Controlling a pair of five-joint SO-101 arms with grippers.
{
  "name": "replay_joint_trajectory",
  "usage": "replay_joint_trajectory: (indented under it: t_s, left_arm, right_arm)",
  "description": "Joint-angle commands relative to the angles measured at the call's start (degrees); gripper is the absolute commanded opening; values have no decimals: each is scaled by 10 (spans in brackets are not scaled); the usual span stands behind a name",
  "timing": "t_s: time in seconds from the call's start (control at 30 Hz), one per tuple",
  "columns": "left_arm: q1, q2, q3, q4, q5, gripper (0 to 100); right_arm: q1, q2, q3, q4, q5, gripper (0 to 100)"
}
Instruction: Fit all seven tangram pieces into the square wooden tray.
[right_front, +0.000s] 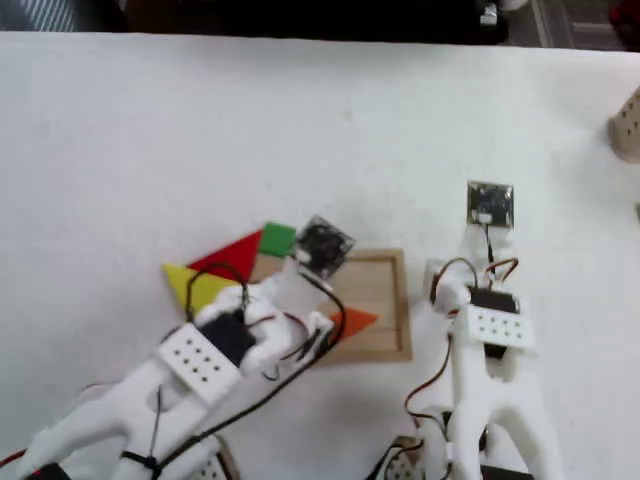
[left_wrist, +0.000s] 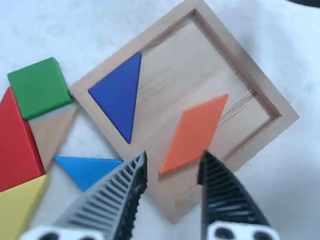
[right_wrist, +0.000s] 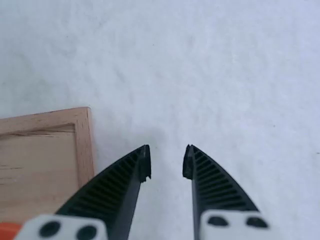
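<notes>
Two pieces are lying inside the square wooden tray (left_wrist: 240, 61): a dark blue triangle (left_wrist: 120, 95) is tucked along one side, and an orange parallelogram (left_wrist: 195, 132) is resting apart from it, with one end near the rim. The jaws of the left arm (right_front: 215, 350) are being held spread and empty just above that end, probably so the parallelogram can be gripped or nudged into a tighter fit.

Five pieces are waiting on the table (right_front: 300, 120), clustered just beside the tray:
- a green square (left_wrist: 39, 87)
- a red triangle (left_wrist: 17, 140)
- a yellow triangle (left_wrist: 20, 207)
- a light blue triangle (left_wrist: 87, 169)
- what seems a pale wood-coloured triangle (left_wrist: 52, 135), lying among the others

The jaws of the right arm (right_front: 495, 330) are likewise being held apart, gripping nothing, over bare table just beside a tray corner. They are seemingly being kept clear so that the left arm is given room.
</notes>
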Motion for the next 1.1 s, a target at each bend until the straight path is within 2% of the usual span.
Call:
replay_joint_trajectory:
  t_s: [0.0,0.07,0.2,0.33,0.5,0.7,0.93,1.07]
  left_arm:
    - [-7,-21,-3,-42,13,11]
    - [-7,-21,8,-63,14,43]
    - [-4,27,9,-101,16,24]
    - [17,132,-38,-102,49,23]
    - [20,226,-88,-84,54,23]
    - [26,234,-103,-51,54,23]
    - [80,238,-99,-38,54,23]
    - [86,238,-99,-35,55,23]
  right_arm:
    - [-7,-9,-29,-1,0,119]
    - [-9,-9,-28,-1,0,119]
    - [-8,-9,-28,-1,0,119]
    - [-8,-9,-28,-1,0,119]
    - [-8,-9,-28,-1,0,119]
    - [-8,-9,-28,-3,0,119]
    - [-8,-9,-28,-5,0,119]
    - [-8,-9,-28,-5,0,119]
